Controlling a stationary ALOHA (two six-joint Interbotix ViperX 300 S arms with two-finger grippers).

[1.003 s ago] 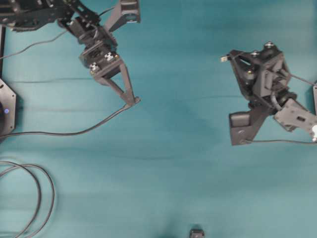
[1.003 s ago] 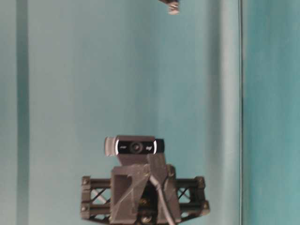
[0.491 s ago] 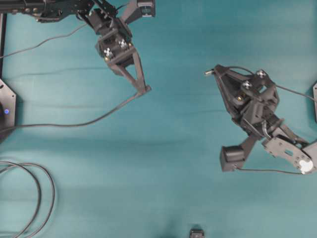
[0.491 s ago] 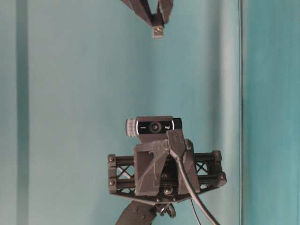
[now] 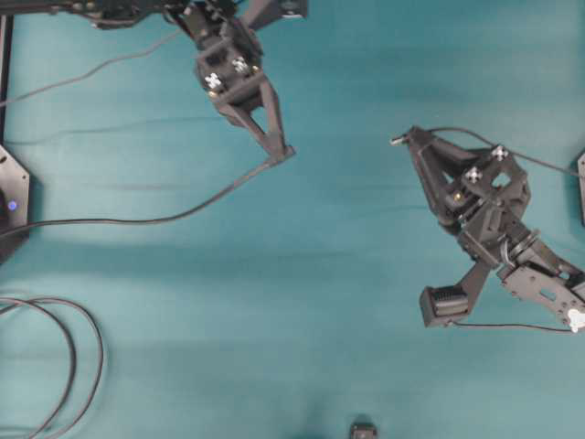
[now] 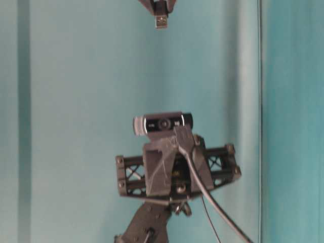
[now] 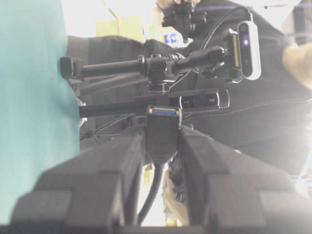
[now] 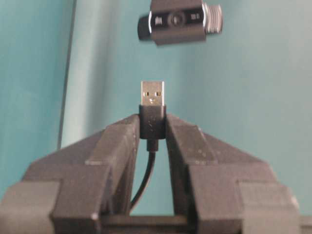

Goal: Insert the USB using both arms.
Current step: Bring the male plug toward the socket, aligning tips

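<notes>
Between my right gripper [image 8: 152, 127] fingers I pinch the USB [image 8: 152, 97], tip toward nine o'clock (overhead), facing the socket [image 7: 164, 111] my left gripper [image 7: 163, 146] clamps.

Both arms are raised over the middle. The left tool [image 5: 283, 154] points down and to the right in the overhead view, its fingers [image 7: 117, 161] clamped together. The right tool [image 5: 402, 140] points up and to the left, its fingers [image 8: 122, 141] likewise pinched.
</notes>
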